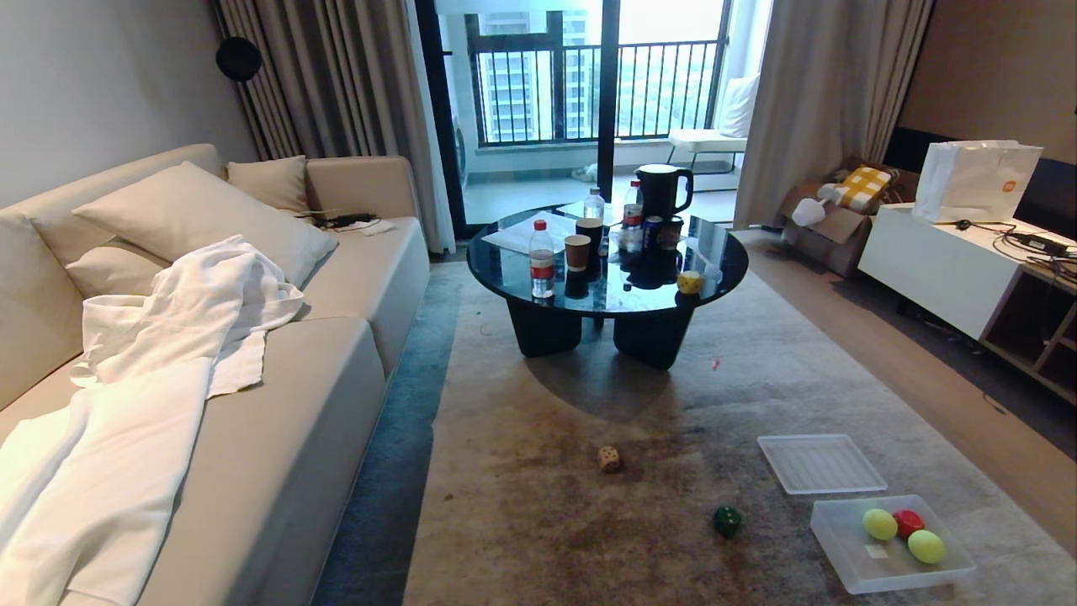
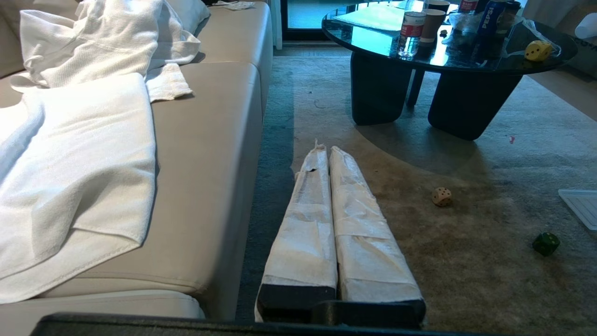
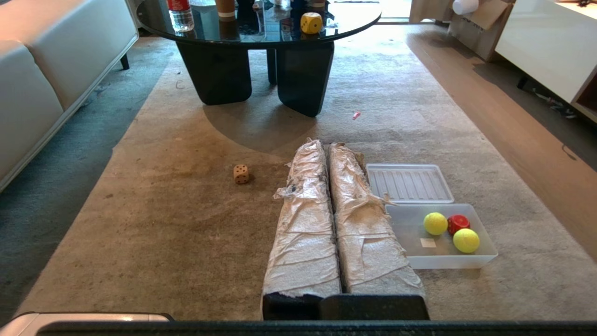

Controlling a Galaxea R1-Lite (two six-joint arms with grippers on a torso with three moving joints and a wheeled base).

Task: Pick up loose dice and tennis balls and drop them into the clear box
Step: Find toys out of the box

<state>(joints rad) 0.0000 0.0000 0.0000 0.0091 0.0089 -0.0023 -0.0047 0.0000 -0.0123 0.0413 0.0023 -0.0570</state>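
You are looking at a carpet where the clear box is sitting in the lower right of the head view, holding two tennis balls and the red die. The ribbed lid is lying just above it. The green die and the beige die are lying loose in the lower middle; the yellow die is resting on the round black table. The left gripper and the right gripper are both hanging above the carpet with jaws pressed together, holding nothing.
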